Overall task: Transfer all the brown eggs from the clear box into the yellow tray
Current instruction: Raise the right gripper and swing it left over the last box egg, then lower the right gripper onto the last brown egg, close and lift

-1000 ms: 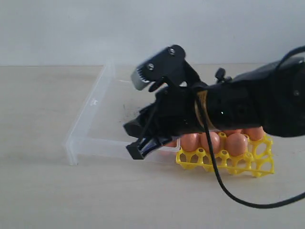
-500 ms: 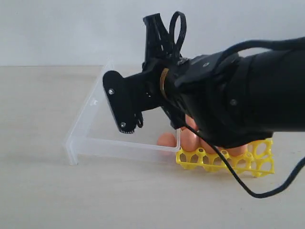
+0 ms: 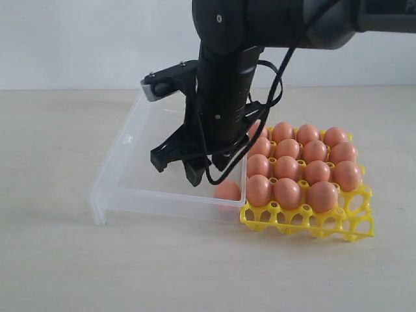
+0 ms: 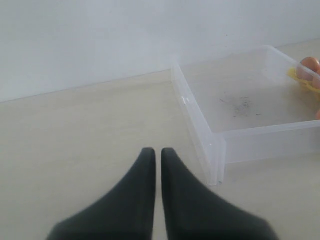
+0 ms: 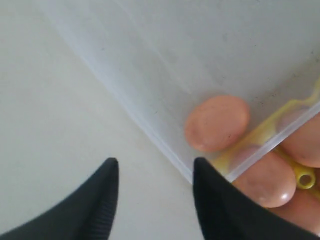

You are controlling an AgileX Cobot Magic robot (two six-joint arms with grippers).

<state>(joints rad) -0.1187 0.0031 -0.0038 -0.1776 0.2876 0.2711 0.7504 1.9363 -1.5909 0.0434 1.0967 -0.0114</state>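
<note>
The table point(image 3: 52, 260) carries the box point(image 3: 114, 166) on its left and the tray point(image 3: 351, 227) just beside the box's right wall. The box floor is bare except for dark specks and one egg point(image 3: 227, 190), which lies in the near right corner against the wall by the tray. The right gripper point(image 3: 177, 168) hangs over the box's near wall, pointing down, jaws spread and empty, with the egg just beside them. The left gripper point(image 4: 156, 165) is pressed closed on nothing, over bare table outside the box. The eggs point(image 3: 286, 168) fill nearly every tray cell, though I cannot tell the exact count. I judge the job almost done: one egg to lift across.
</note>
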